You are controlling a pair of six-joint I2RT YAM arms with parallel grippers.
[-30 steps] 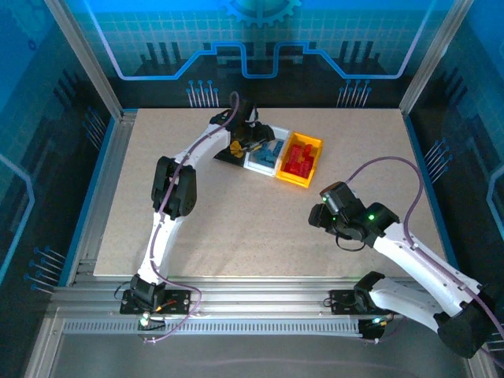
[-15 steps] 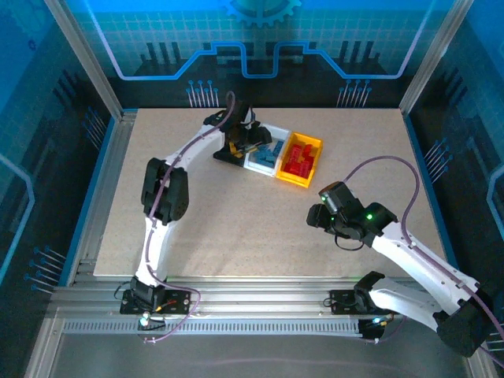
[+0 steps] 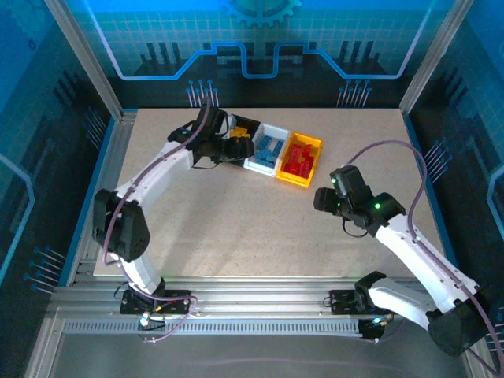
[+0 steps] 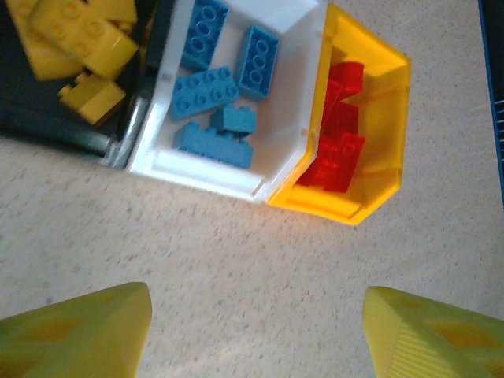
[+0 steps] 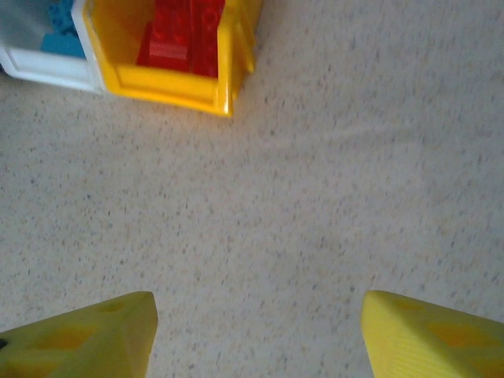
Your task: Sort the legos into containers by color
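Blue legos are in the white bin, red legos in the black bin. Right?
No. The red legos lie in the yellow bin, not the black bin, as the left wrist view shows. The blue legos are in the white bin, as stated.

a speckled beige tabletop (image 3: 236,228) fills the middle, with blue trim (image 3: 89,206) along its 9 and 3 o'clock edges. at 12 o'clock a glossy blue back panel (image 3: 157,39) shows a grid, circuit-like lines and a gear emblem (image 3: 260,8). slanted aluminium posts (image 3: 83,55) rise at 10 and 2 o'clock. ribbed aluminium rails (image 3: 268,305) cross 6 o'clock. the dark side panels (image 3: 31,157) carry pale blue lines.
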